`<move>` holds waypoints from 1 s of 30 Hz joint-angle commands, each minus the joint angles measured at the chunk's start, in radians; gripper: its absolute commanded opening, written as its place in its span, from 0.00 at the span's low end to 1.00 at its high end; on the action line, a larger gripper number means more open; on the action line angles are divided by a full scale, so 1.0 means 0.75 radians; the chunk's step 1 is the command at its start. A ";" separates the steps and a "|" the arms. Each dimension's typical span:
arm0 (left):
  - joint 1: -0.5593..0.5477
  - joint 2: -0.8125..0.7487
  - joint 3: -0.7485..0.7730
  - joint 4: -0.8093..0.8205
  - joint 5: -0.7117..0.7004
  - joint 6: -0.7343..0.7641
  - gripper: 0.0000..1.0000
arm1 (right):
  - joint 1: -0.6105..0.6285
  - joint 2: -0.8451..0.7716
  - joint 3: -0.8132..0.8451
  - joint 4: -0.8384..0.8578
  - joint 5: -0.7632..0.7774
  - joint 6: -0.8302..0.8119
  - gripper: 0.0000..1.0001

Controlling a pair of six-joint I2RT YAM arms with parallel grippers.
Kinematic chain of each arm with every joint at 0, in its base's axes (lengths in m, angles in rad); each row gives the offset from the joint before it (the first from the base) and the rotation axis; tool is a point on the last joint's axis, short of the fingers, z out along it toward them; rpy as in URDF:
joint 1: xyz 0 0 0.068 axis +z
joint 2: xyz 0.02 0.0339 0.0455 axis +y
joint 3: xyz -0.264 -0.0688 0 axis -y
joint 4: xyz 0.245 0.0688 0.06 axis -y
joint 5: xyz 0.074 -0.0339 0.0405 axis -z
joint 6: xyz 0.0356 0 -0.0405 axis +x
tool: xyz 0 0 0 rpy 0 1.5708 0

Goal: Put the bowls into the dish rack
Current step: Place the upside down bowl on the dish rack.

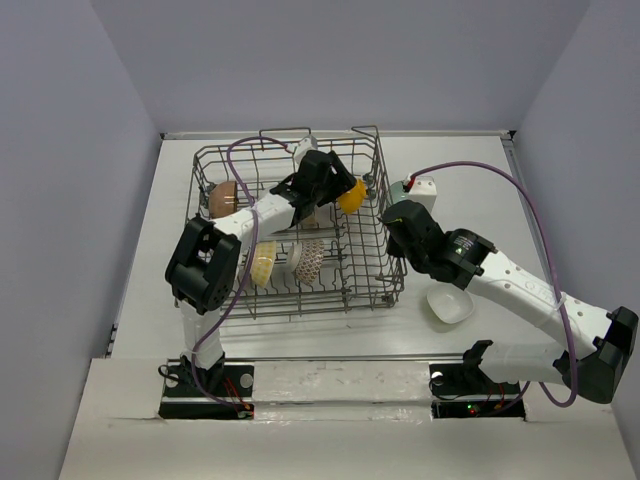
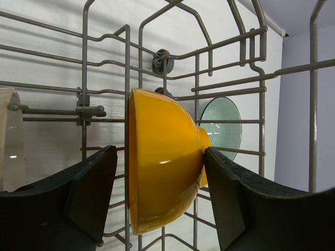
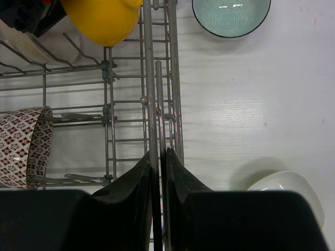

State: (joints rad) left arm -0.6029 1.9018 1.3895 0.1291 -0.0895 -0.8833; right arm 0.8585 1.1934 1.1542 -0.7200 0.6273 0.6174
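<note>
The dish rack stands in the middle of the table. Inside it, by the right wall, an orange-yellow bowl stands on edge between the tines. My left gripper is open around this bowl: the right finger touches its foot, the left finger stands clear of its rim. My right gripper is shut on the top wire of the dish rack's right wall. A pale teal bowl and a squarish white bowl sit on the table outside the rack.
More bowls stand in the rack: a brown one, a yellowish one, a red-and-white patterned one and a white one. Purple cables loop over both arms. Walls close in the table on three sides.
</note>
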 commanded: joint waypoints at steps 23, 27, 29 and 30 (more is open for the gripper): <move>-0.006 0.066 0.123 -0.254 0.019 0.147 0.75 | -0.012 0.012 0.034 -0.016 -0.035 0.028 0.18; -0.006 0.072 0.129 -0.268 0.023 0.145 0.76 | -0.012 0.012 0.034 -0.016 -0.037 0.026 0.18; -0.008 0.076 0.133 -0.282 0.019 0.147 0.76 | -0.012 0.016 0.036 -0.016 -0.039 0.026 0.18; -0.008 0.076 0.133 -0.289 0.015 0.147 0.76 | -0.012 0.016 0.036 -0.016 -0.039 0.024 0.18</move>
State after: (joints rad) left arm -0.6037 1.9335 1.4746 0.0334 -0.0597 -0.8162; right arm 0.8585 1.1934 1.1549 -0.7223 0.6262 0.6174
